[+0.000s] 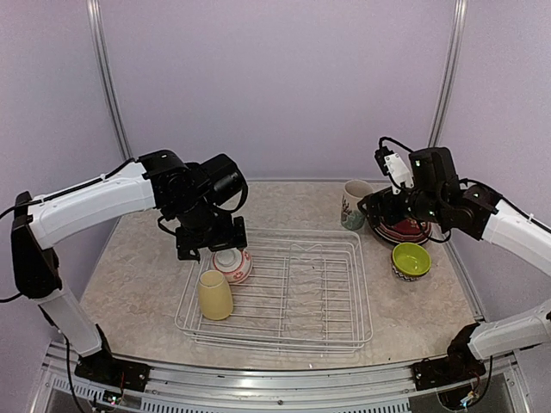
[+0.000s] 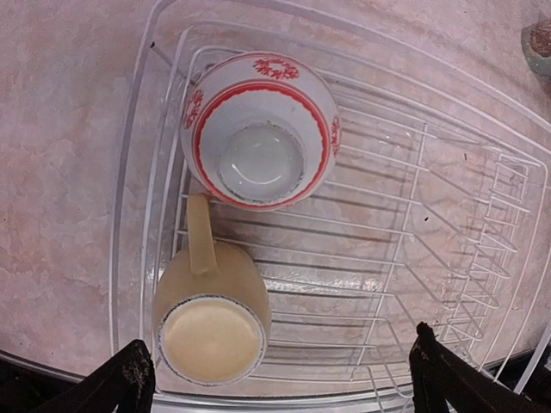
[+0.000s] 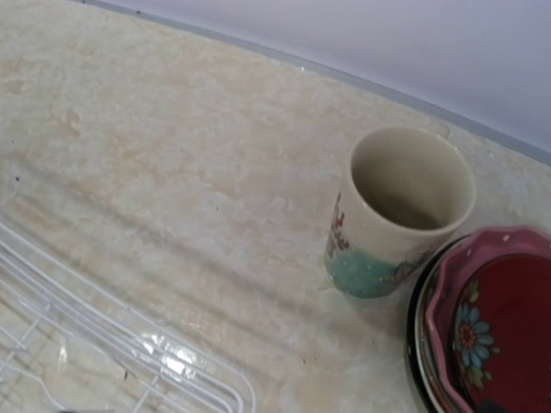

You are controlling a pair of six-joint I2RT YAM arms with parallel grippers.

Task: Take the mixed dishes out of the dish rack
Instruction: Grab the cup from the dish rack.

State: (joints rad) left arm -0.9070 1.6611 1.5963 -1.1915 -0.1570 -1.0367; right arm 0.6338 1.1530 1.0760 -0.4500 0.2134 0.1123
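- Left gripper (image 2: pixel 282 380): fingers set wide apart and holding nothing. It hangs over the far-left part of the dish rack (image 1: pixel 320 292), and in the top view sits directly above the red-patterned bowl (image 2: pixel 258 129).
- Red-patterned bowl: inside the rack at its left end, base uppermost with the foot ring visible. Nothing is touching it.
- Pale yellow mug (image 2: pixel 211 320): inside the rack, just beside the bowl on the near side. It appears inverted, with its handle pointing toward the bowl.
- Rest of the rack: bare wire, with upright dividers at the right end.
- Right gripper (image 1: pixel 380 207): positioned between the floral cup (image 3: pixel 400 211) and the stacked plates (image 3: pixel 492 320). Its fingers barely show at the bottom edge of the wrist view and read as dark shapes from above, but they are wide apart.
- Floral cup: upright on the table (image 1: pixel 138 258), beyond the rack's far-right corner and touching or nearly touching the plate stack.
- Stacked plates: on the table right of the rack, with a maroon floral plate on top and a dark rim beneath it.
- Lime-green bowl (image 1: pixel 411 259): upright on the table, just in front of the plates.
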